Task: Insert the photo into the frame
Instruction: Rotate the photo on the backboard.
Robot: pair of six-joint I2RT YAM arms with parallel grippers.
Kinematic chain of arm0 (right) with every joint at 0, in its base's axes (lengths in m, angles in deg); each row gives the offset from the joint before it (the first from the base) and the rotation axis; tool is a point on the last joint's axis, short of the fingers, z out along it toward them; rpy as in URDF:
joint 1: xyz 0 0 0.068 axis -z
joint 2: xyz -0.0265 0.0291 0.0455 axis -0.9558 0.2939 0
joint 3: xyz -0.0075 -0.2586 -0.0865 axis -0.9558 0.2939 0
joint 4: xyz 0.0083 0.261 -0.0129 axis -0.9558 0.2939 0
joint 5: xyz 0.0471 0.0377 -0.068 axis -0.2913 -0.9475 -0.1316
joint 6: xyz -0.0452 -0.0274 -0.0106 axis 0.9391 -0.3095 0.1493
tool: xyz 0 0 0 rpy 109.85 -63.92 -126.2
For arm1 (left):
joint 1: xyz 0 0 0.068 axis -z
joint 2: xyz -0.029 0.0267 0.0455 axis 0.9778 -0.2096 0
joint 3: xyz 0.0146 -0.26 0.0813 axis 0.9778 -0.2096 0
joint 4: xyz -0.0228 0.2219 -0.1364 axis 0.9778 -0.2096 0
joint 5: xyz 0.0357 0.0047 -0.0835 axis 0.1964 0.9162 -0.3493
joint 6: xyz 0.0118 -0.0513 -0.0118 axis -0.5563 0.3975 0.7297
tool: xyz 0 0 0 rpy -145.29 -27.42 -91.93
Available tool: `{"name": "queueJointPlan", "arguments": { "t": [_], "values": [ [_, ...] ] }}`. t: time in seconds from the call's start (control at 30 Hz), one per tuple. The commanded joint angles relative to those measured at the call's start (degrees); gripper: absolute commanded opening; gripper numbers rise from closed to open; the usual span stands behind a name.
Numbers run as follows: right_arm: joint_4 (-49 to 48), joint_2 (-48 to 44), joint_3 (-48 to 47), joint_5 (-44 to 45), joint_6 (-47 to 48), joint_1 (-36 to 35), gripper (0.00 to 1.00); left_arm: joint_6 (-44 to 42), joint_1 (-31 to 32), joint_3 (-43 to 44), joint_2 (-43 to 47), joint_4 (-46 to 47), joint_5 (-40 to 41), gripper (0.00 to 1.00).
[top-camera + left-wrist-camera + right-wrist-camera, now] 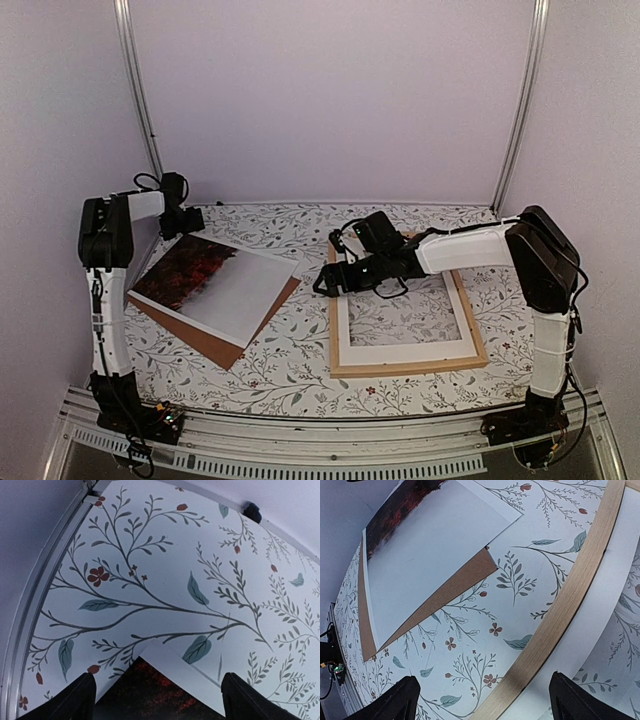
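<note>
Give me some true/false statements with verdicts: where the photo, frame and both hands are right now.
1. The photo lies inside the frame. False: it lies face up on the brown backing board, left of the frame and apart from it.
2. The left hand and the right hand are both open and empty. True.
3. A white mat sits in the frame. True.
4. The right hand hovers over the photo. False: it is above the frame's left strip. The left hand is the one at the photo, over its far corner.
</note>
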Motion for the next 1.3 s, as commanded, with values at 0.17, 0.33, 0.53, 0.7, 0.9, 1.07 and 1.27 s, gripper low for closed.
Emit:
{"name": "queueJointPlan", "arguments": {
  "t": [0.17, 0.33, 0.53, 0.7, 0.9, 1.07, 1.27],
  "values": [
    [-1.18, 0.91, -0.45, -0.53, -0.54, 0.04, 0.94, -0.42, -3.08, 5.39, -4.23, -4.03, -8.09, 0.89],
    [-0.57, 1.05, -1.10, -0.34, -0.39, 0.06, 0.94, -0.16, -2.95, 3.87, -4.40, -4.95, -11.27, 0.87],
    [-0.03, 0.37, -0.76, 0.69, -0.26, 0.06, 0.94, -0.35, -2.20, -1.13, -1.69, -3.28, -15.76, 0.81],
    [0.24, -0.40, -0.71, 1.20, -0.36, 0.46, 0.94, -3.54, 1.56, -3.04, -0.93, -3.50, -17.39, 0.78],
    [1.08, -1.82, -0.41, 2.61, -0.04, 1.06, 0.94, -4.79, 4.67, -8.60, 0.43, -1.79, -20.18, 0.73],
    [1.73, -2.35, -0.40, 3.30, 0.12, 1.59, 0.94, -6.89, 7.97, -10.83, 2.05, -0.59, -21.94, 0.70],
    [2.63, -3.34, -0.67, 3.90, 0.33, 2.01, 0.94, -10.40, 12.16, -9.49, 1.80, -2.28, -22.99, 0.68]
  ]
}}
